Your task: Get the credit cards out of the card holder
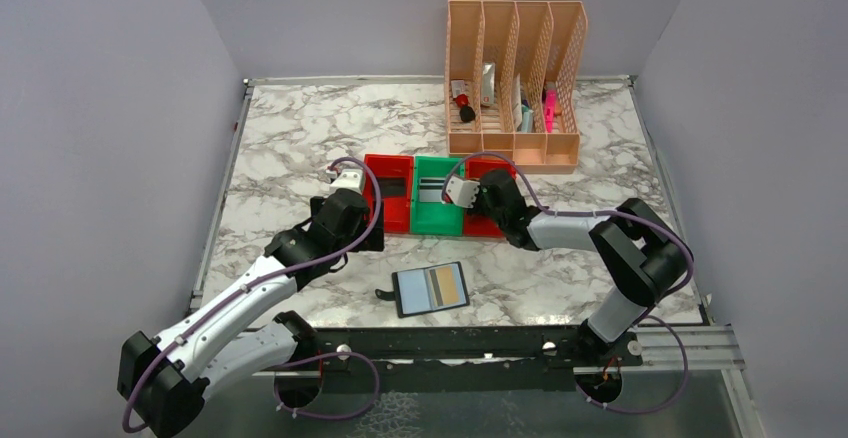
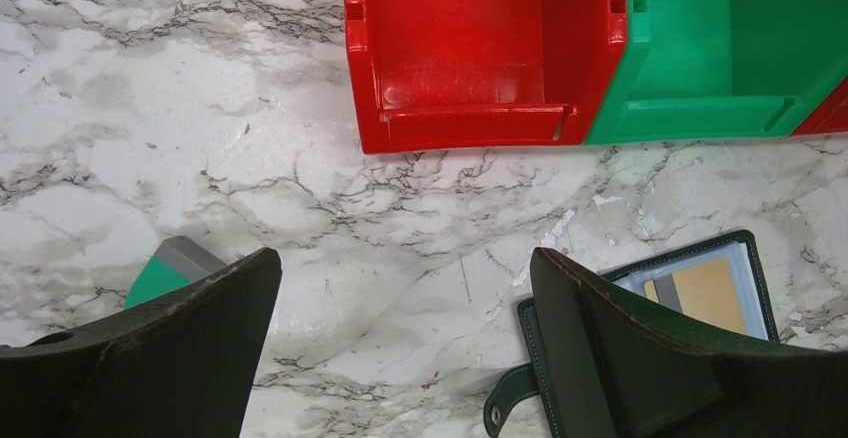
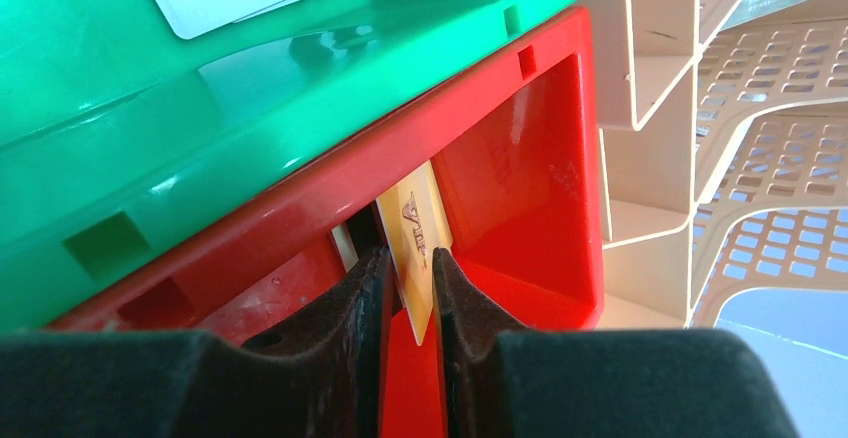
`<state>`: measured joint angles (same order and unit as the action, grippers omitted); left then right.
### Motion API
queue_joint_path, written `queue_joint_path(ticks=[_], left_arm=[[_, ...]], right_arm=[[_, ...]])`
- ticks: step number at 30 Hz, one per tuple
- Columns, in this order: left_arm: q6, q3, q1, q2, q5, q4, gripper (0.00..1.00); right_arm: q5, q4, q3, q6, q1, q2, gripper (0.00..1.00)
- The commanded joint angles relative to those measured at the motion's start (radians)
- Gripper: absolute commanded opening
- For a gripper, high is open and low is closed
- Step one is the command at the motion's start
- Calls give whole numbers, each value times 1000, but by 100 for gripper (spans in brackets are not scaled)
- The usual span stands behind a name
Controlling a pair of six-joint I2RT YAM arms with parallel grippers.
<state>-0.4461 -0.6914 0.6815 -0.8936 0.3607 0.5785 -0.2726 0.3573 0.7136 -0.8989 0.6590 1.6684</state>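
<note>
With the thin gold card (image 3: 412, 226) standing in the right-hand red plastic bin (image 3: 520, 158) between the narrow jaws of the right gripper (image 3: 408, 260), grip uncertain, part them evenly and lift straight; the left gripper (image 2: 405, 263) hovers wide open by the black bifold card holder (image 1: 408, 294), open on the marble table (image 1: 300, 138).

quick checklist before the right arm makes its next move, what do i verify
1. Gold card sits between the right pincer fingers: ok.
2. Card is inside the right red bin: ok.
3. Card released: cannot tell.
4. Left pincer is open, over bare table, apart from the bins: ok.
5. Card holder is emptied: not ok, a tan card shows in its pocket.
</note>
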Motion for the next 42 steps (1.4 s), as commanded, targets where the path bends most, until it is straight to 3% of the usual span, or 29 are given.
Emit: queue_joint_path(ticks=[1, 3, 7, 21, 24, 26, 27, 28, 29, 33, 35, 36, 37, 39, 42], left_arm=[[12, -10, -7, -6, -11, 6, 99], [12, -10, -6, -12, -14, 6, 99], [12, -11, -7, -20, -17, 6, 99], [12, -11, -6, -27, -19, 7, 99], [12, -11, -7, -26, -20, 6, 99], [11, -9, -7, -20, -20, 6, 99], [10, -8, -6, -16, -20, 7, 99], [10, -7, -6, -9, -20, 7, 99], [8, -7, -6, -2, -20, 6, 99], [-4, 2, -6, 51, -45, 6, 99], [-12, 6, -6, 90, -65, 5, 99], [-12, 8, -6, 112, -80, 2, 99], [-6, 11, -6, 133, -93, -5, 99], [-9, 15, -7, 174, -115, -14, 99], [-58, 56, -6, 227, -228, -59, 99]], right_arm=[[24, 4, 9, 6, -7, 7, 27], [13, 3, 14, 14, -8, 10, 29], [16, -31, 24, 27, -9, 3, 43], [84, -83, 16, 161, -9, -179, 52], [99, -105, 29, 306, -9, -261, 52], [136, -145, 35, 486, -9, -334, 52], [168, -185, 44, 598, -9, -373, 58], [198, -233, 55, 715, -9, -417, 75], [227, -271, 59, 824, -9, -444, 80], [411, -429, 53, 1147, -9, -498, 87], [486, -438, 9, 1250, -9, -514, 90], [526, -419, -28, 1288, -9, -526, 98], [564, -392, -65, 1325, -9, -542, 100], [611, -352, -128, 1380, -9, -580, 100], [675, -279, -222, 1469, -9, -634, 83]])
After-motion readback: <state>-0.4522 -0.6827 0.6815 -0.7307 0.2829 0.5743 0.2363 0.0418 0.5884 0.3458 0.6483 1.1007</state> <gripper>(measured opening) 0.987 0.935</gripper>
